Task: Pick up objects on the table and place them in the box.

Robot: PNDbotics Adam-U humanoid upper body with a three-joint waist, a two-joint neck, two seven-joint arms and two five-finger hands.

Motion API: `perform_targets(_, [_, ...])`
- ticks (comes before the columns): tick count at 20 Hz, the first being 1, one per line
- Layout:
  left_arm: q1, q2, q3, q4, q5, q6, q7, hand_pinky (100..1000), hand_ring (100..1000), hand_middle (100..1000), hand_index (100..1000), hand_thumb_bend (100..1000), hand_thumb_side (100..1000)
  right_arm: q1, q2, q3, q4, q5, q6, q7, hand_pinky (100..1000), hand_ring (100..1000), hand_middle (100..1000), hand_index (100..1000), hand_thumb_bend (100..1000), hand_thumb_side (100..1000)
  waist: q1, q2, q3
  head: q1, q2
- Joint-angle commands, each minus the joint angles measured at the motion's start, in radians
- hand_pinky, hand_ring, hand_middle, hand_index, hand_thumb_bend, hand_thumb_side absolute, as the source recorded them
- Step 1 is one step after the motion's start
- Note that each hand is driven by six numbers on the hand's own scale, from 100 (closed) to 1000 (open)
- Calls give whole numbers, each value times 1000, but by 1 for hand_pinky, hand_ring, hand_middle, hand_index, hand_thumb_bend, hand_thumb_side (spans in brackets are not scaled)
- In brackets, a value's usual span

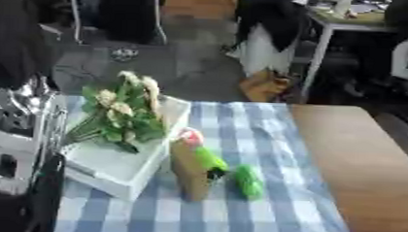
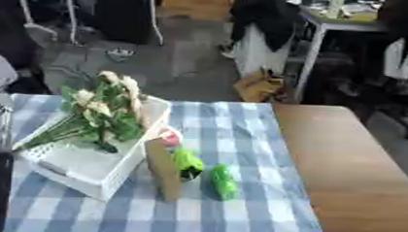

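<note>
A white box (image 1: 120, 171) sits at the left edge of the table, on a blue-and-white checked cloth (image 1: 237, 221). A bunch of flowers (image 1: 122, 112), pale blooms on green stems, already lies in it, the heads toward the far corner and the stems trailing over the box's left rim.

Just beside the box's right wall, four things are left on the cloth. A brown, upright, cardboard-like piece (image 1: 188, 173) stands touching or nearly touching the box. Leaning at its top is a small pink-and-white object (image 1: 189, 136). A bright green object (image 1: 210, 158) rests against its right side, and a second green object (image 1: 249, 181) lies just to the right, on the cloth. I cannot tell what these small things are.

To the right of the cloth, the bare wooden table (image 1: 359, 162) runs to its right edge.

Neither robot hand shows clearly. In the left eye view, silver and black arm parts (image 1: 20, 131) fill the left edge; no fingers appear, so I cannot say whether the left hand is spread or closed. The right hand is not visible at all.

The next pick seems best taken on the lone green object, which stands free, approached from the right so the brown piece is not knocked.

The right eye view shows less of the arm and more of the box's left rim.
</note>
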Motion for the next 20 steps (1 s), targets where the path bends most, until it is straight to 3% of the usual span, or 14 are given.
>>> perform_targets(1, [-17,18,5,-13,2,-1,1,680,810,819,887,100,856,-11,-17,-1,-15,-3,0,5,789,854,928,805,100,781,14,-24,-2,1,2])
perform_targets(5, [-18,17,6,-13,3,-1,2,680,810,819,887,100,856,-10,-17,-1,-15,-2,2,7,791,860,932,806,100,782,14,-24,-3,-1,5])
perform_targets(9, [-23,17,7,-13,2,4,3,680,810,819,887,100,855,-9,-41,12,-15,22,55,33,801,884,943,805,100,796,13,-26,1,7,7])
perform_targets(13, [-21,16,0,-13,5,8,-3,681,810,819,887,100,855,5,-139,51,-15,104,118,107,808,894,933,799,100,813,-1,-34,13,-2,21])
perform_targets(16, [-21,15,-4,-13,8,11,-8,680,810,819,887,100,856,30,-231,103,-15,211,172,212,823,907,923,792,100,837,-10,-38,22,-6,25])
perform_targets(20, [-20,15,-10,-13,12,16,-15,680,810,819,887,100,856,44,-342,183,15,342,182,324,828,913,923,790,100,882,-20,-43,34,-17,31])
